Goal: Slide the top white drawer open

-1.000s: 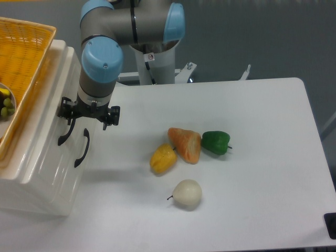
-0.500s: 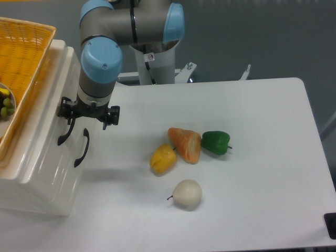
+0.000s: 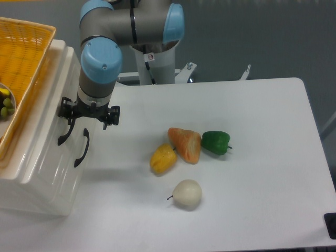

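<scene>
The top white drawer (image 3: 44,113) sits at the 9 o'clock side of our view, in a glossy white cabinet (image 3: 37,173) that stands on the left edge of the white table (image 3: 252,173); its curved black handle (image 3: 65,131) shows on the front, and the lower white drawer (image 3: 60,176) with its own black handle (image 3: 82,148) lies just beside it toward 5 o'clock. Our gripper (image 3: 88,113) hangs directly over the upper handle, with the wrist pointing down; the fingers are spread wide and not holding the handle. An orange wicker basket (image 3: 23,63) rests on top of the cabinet at 10 o'clock. Near the table's centre we see a yellow toy pepper (image 3: 163,158) touching an orange toy vegetable (image 3: 185,144), a green toy pepper (image 3: 216,142) just beside that toward 3 o'clock, and a white toy vegetable (image 3: 187,193) apart from them toward 6 o'clock.
</scene>
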### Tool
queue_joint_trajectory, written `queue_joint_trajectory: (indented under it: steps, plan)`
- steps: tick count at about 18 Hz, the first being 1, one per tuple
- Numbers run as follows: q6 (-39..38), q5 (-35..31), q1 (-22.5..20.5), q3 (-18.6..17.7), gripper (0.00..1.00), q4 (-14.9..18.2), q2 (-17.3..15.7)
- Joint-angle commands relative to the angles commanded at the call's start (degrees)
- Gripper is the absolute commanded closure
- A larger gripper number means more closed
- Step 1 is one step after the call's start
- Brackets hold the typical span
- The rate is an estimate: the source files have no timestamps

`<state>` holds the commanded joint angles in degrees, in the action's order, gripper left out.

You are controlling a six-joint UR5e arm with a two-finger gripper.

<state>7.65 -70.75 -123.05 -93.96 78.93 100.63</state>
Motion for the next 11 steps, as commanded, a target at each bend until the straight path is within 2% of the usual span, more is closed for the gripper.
queue_joint_trajectory:
  steps: [11]
  plan:
    - [0.4, -1.2, -0.3, 0.0, 0.00, 0.1, 0.2]
